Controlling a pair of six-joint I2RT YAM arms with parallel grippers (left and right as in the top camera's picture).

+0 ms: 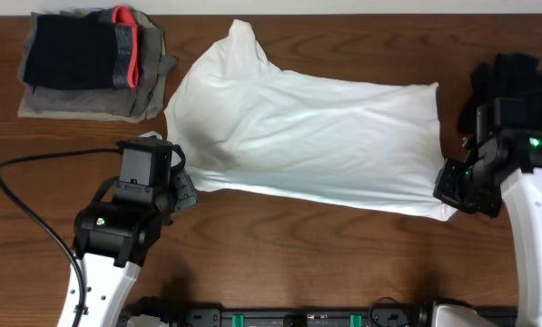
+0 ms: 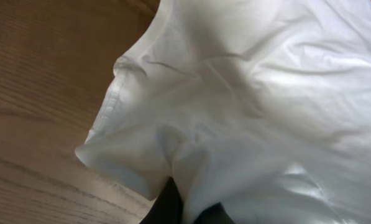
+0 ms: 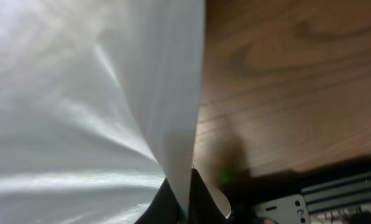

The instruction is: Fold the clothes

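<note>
Both pincers are grasping the white shirt (image 1: 307, 136), which lies spread across the middle of the table (image 1: 280, 245). The left gripper (image 1: 183, 184) is clamped on its near-left edge, with fabric bunched over the dark fingers (image 2: 166, 208). The right gripper (image 1: 448, 193) is clenched on the near-right corner, cloth pulled taut at the pinch. A folded stack (image 1: 89, 64) sits far-left, just beside the shirt; can't tell if they touch.

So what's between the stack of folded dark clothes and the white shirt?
Only a narrow strip of bare brown wooden table separates the stack of folded dark clothes from the white shirt, in the overhead view.
</note>
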